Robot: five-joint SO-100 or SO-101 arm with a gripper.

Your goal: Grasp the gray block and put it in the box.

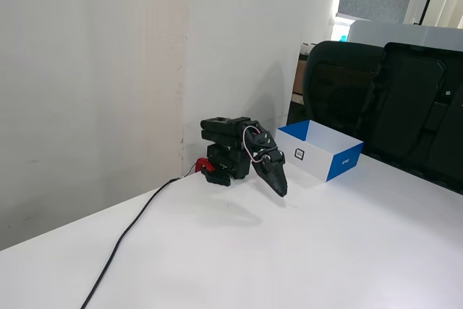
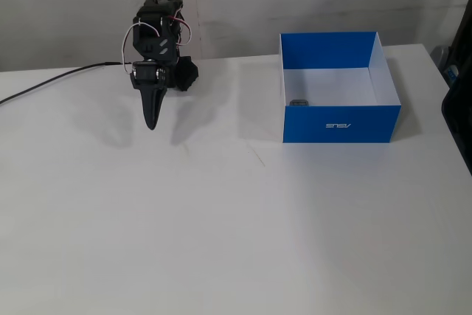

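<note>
I see an office corner with a pale wall, dark chairs (image 1: pixel 405 99) behind, and a white counter (image 2: pixel 221 234) that carries everything. The arm (image 1: pixel 230 146) sits folded low near the wall, with a black cable (image 1: pixel 130 229) running from it toward the near edge in a fixed view. Its jaws (image 2: pixel 152 119) point down toward the counter and look pressed together to a single tip, with nothing between them, in both fixed views.

The box (image 2: pixel 341 123) stands well apart from the arm, to the right in a fixed view, blue and white both outside and inside. In its near left corner, close against the blue front wall, I see a small dark thing that I take to be the gray block (image 2: pixel 299 102). It is too small for me to read any mark on it. In the other fixed view the white wall of the box hides the inside, so I cannot confirm it there.

My judgement is that the task is most likely finished. The risk now is mine: if I trust only the view where the block is hidden, I may send the arm out again. A low reach could push the light box across the smooth counter. The cable could also catch if the arm swings wide.
</note>
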